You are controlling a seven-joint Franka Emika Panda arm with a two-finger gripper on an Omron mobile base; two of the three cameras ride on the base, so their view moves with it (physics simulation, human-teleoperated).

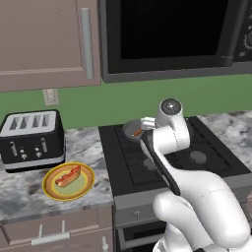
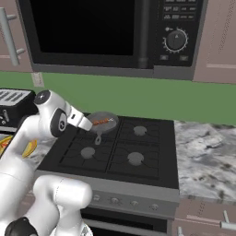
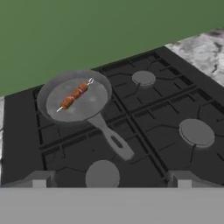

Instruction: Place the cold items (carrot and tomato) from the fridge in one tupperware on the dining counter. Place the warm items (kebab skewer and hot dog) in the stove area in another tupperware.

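Looking along your hand view, you see the gripper [image 3: 111, 180] spread wide with nothing in it, above the front of the stove [image 3: 144, 127]. The kebab skewer [image 3: 74, 94] lies in the grey pan [image 3: 76, 99] at ten o'clock, well apart from the fingertips [image 3: 39, 179]. The hot dog [image 1: 68, 176] sits on a yellow plate [image 1: 69, 181] on the counter [image 1: 24, 192] at eight o'clock in your left base view, just in front of the toaster [image 1: 32, 138].

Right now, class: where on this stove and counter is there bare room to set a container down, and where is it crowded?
Free: the marble counter right of the stove, and both right burners. Crowded: the rear left burner holds the pan with the kebab skewer; left of the stove, the toaster and hot dog plate.
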